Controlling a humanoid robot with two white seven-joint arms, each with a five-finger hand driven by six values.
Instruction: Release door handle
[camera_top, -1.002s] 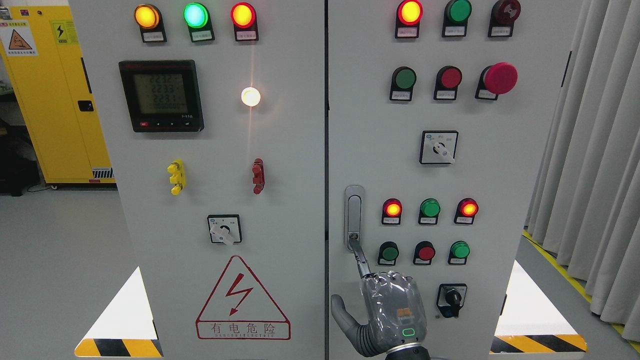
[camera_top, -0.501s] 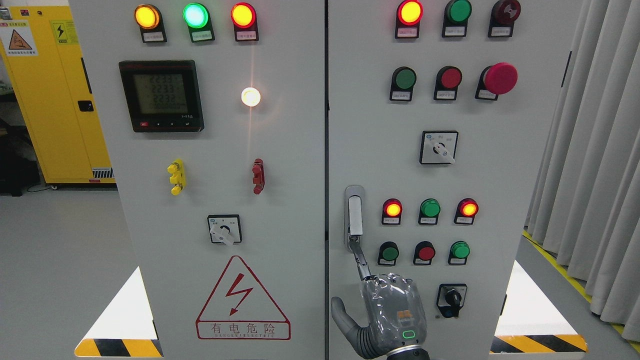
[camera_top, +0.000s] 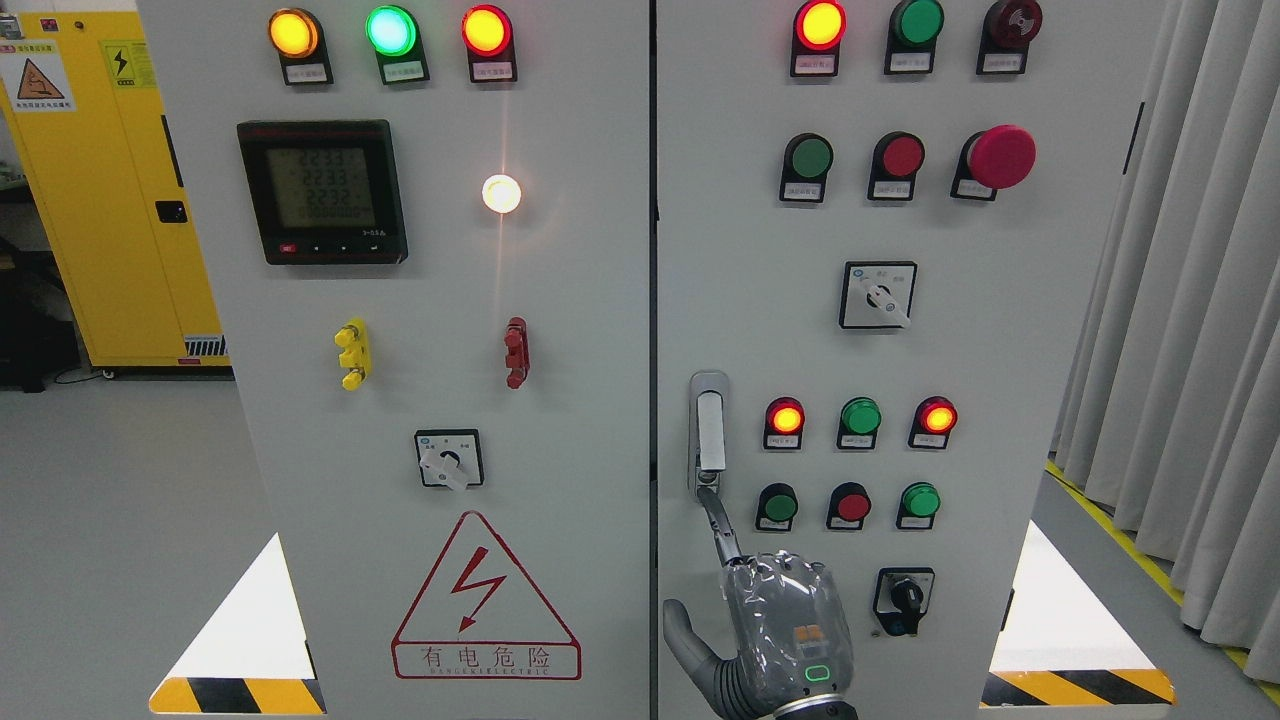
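The right hand (camera_top: 775, 640), index finger out and the rest curled around nothing, touches the foot of the stiff, slick silver metal door handle (camera_top: 709, 432); its popped-out flap looks easiest to grasp.

grey hand (camera_top: 790, 635), green-lit wrist mark

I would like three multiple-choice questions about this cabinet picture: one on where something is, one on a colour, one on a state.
1. Where is the door handle?
A. right door, near its left edge
B. left door, top
C. on the yellow cabinet

2. What colour is the mushroom button?
A. green
B. red
C. yellow

3. How does the right hand meet the handle?
A. whole fist around it
B. far from it
C. one extended finger at its lower end

Answers: 1 A, the handle sits beside the door seam; 2 B, its cap is red; 3 C, only one finger reaches up.
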